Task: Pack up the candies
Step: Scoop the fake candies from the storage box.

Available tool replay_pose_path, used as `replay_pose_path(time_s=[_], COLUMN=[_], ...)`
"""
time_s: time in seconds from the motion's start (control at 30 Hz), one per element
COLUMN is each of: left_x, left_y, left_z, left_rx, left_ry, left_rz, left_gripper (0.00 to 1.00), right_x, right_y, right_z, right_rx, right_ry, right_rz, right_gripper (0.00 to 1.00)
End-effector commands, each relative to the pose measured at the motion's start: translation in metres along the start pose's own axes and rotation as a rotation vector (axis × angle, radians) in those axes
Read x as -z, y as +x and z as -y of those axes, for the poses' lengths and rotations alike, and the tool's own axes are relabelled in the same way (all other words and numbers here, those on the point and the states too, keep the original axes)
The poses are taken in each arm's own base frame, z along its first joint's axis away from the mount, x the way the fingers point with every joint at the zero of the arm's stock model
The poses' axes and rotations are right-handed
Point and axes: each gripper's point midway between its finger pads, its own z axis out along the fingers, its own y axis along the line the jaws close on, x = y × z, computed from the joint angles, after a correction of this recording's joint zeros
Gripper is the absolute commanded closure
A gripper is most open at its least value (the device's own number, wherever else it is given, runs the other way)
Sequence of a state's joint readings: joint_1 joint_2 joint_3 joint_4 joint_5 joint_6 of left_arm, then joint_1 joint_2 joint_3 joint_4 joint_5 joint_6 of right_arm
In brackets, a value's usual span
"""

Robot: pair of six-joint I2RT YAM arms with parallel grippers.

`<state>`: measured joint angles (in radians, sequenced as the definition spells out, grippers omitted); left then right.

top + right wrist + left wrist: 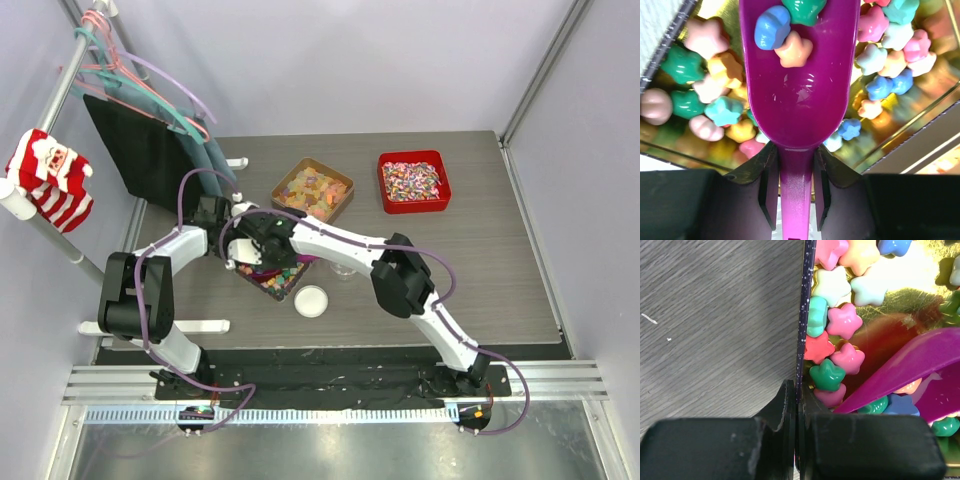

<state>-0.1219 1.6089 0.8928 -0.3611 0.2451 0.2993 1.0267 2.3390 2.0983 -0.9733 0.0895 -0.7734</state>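
Observation:
The candies (844, 320) are small star-shaped sweets in pink, green, blue, yellow and mint. They lie in a gold-lined tray with a dark speckled wall (806, 300), which sits at the table's front left (275, 280). My left gripper (798, 395) is shut on that wall, at the tray's left side (232, 255). My right gripper (796, 160) is shut on the handle of a purple scoop (800, 95). The scoop is inside the tray and holds three candies (772, 26). More candies (722, 110) lie around the scoop. In the top view the arms hide most of the tray.
A white round lid (311, 301) lies just right of the tray near the front edge. A brown tray of pale gummies (312, 189) and a red tray of speckled sweets (413, 181) stand at the back. A rack with hangers and dark cloth (140, 140) stands left.

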Motion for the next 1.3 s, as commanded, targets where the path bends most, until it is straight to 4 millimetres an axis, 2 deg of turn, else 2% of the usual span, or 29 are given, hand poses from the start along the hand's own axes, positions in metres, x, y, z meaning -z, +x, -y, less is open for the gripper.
replay_pose_path(time_s=[0.0,0.17,0.3,0.47,0.67,0.93,1.03,1.27], left_x=[0.014,0.014,0.014,0.012,0.013,0.014,0.014,0.013], left_y=[-0.042,-0.042,-0.04,-0.04,-0.039,-0.039,-0.039,-0.038], left_z=[0.002,-0.002,-0.005,-0.007,-0.014,-0.02,-0.022,-0.025], left_rx=[0.001,0.007,0.018,0.027,0.045,0.061,0.066,0.078], left_ry=[0.008,-0.001,-0.01,-0.014,-0.038,-0.06,-0.066,-0.069], left_rz=[0.164,0.169,0.162,0.162,0.163,0.17,0.171,0.169], left_gripper=[1.0,1.0,1.0,1.0,1.0,1.0,1.0,1.0], right_x=[0.02,0.03,0.051,0.067,0.078,0.078,0.084,0.118], right_y=[-0.014,-0.009,-0.007,0.002,0.014,0.032,0.038,0.036], right_z=[0.008,0.014,0.023,0.03,0.03,0.022,0.021,0.025], right_rx=[-0.122,-0.147,-0.16,-0.158,-0.151,-0.169,-0.182,-0.225], right_ry=[0.009,-0.007,0.012,0.045,0.059,0.035,0.033,0.039], right_rz=[0.114,0.15,0.184,0.176,0.159,0.137,0.149,0.285], right_gripper=[0.99,0.99,0.99,0.99,0.99,0.99,0.99,0.99])
